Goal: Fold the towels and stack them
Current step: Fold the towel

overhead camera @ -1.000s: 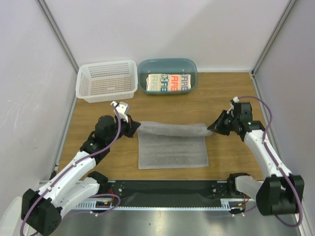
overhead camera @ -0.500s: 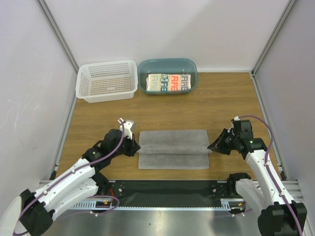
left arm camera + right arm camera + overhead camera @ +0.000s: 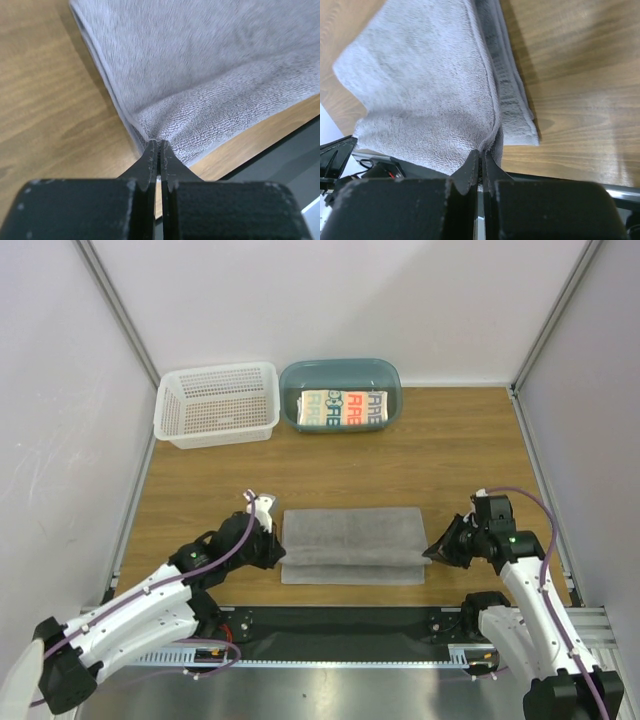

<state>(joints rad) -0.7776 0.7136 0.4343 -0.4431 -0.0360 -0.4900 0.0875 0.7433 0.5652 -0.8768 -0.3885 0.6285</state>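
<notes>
Wood-grain tabletop (image 3: 400, 465) sits inside a little booth of plain pale walls (image 3: 330, 300), with a black strip (image 3: 340, 620) running along the near edge where the arms are bolted down. Up at the back there's a white lattice basket (image 3: 215, 430) on the left. Right beside it is a teal oval tub (image 3: 340, 366), and the white towel with printed letters (image 3: 345, 408) lies folded inside that tub.

The grey towel (image 3: 350, 535) is lying in the middle of the tabletop, close to the near edge and well apart from the basket and tub. It's doubled over, and a strip of the lower layer pokes out along the near side under the top layer.

Left pincer (image 3: 279, 556) is down at the towel's left end, clenched tight on the near-left corner of the top layer. In the left wrist view the black fingertips (image 3: 152, 150) are pressed together with the terry cloth bunching up out of them. Right pincer (image 3: 429, 552) mirrors that at the right end, pinched shut on the near-right corner. From its wrist cam the top layer fans away from the tips, and the lower layers show along the edge beside it. Both pincers are low, a little above the tabletop, with the top layer's near edge held up between them.
</notes>
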